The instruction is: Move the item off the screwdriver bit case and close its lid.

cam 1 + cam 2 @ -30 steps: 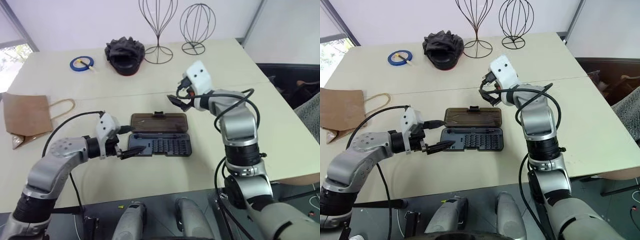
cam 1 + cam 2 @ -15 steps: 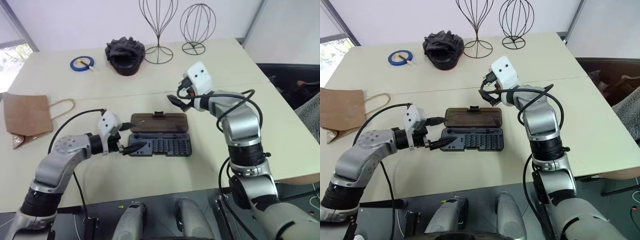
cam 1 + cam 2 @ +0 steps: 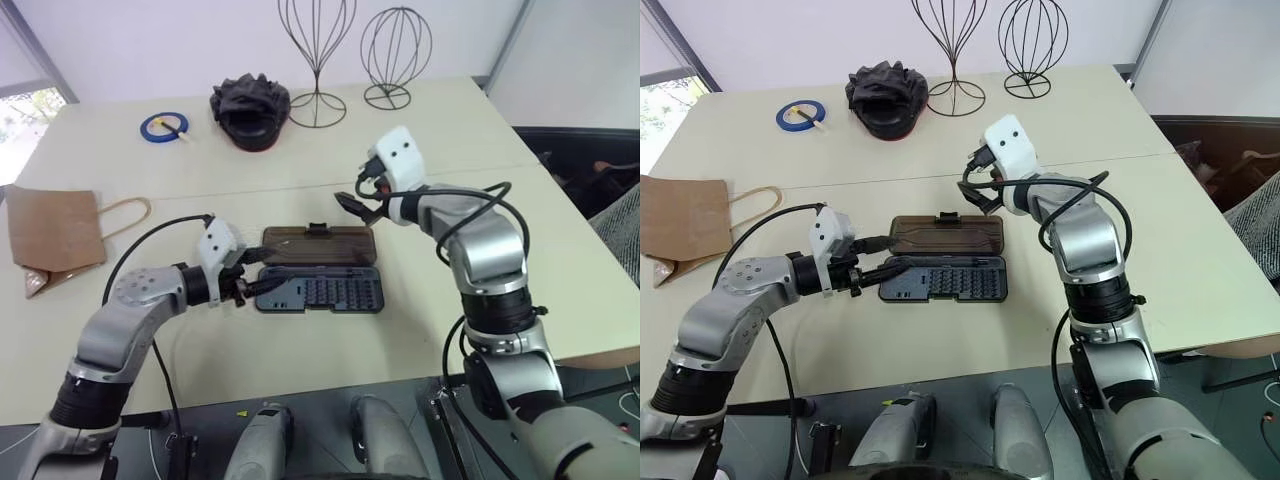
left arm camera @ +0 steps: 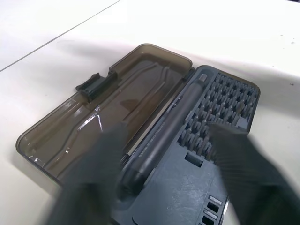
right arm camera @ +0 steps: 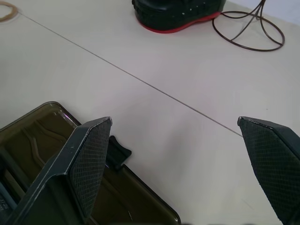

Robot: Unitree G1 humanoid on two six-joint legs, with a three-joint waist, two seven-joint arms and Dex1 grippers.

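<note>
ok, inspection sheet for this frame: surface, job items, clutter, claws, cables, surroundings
Surface: beige table, seam across it.
Job's things: paper bag off the bit case, lying far to the robot's left; lid open flat.
Clutter: blue tape roll, black object, two wire stands.
Claws: left claw at the case's left end, fingers apart; right claw open above the lid.
Cables: black leads on both arms.
Surroundings: white wall.

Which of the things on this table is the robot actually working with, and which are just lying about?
Part of the job:
screwdriver bit case
lid, lying open
paper bag, already off the case

Just lying about:
blue tape roll
black crumpled object
two wire stands
</note>
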